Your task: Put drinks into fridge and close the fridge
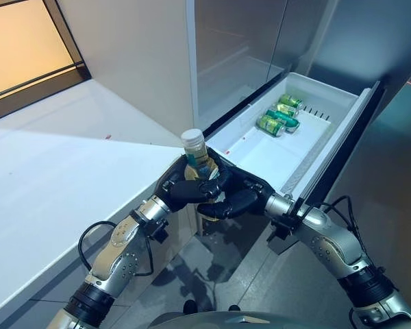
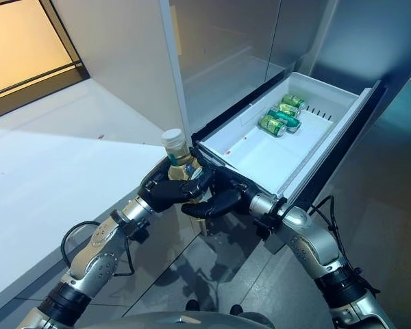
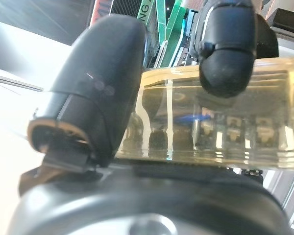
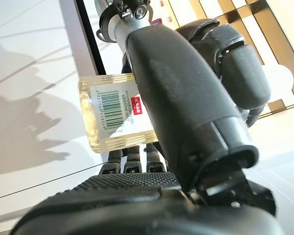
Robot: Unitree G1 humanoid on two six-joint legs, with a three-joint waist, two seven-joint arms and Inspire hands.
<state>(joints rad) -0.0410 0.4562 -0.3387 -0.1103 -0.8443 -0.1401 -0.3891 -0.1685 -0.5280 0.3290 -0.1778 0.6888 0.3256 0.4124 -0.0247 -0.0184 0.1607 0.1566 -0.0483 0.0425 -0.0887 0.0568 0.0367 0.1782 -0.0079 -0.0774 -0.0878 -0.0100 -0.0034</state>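
A clear bottle (image 1: 194, 149) of pale yellow drink with a white cap stands upright, between both hands just in front of the near corner of the open fridge drawer (image 1: 332, 140). My left hand (image 1: 183, 190) is curled round its body; in the left wrist view the thumb (image 3: 100, 88) and a finger (image 3: 228, 49) press on the bottle (image 3: 210, 132). My right hand (image 1: 237, 202) is cupped against the lower part from the other side, its thumb (image 4: 181, 98) lying across the labelled bottle (image 4: 110, 115). Several green cans (image 1: 281, 116) lie at the drawer's far end.
A white counter (image 1: 55, 171) runs along the left, ending beside the drawer. The fridge's grey upper doors (image 1: 240, 55) rise behind the drawer. A window (image 1: 20, 48) sits at the top left. Grey floor lies below and to the right.
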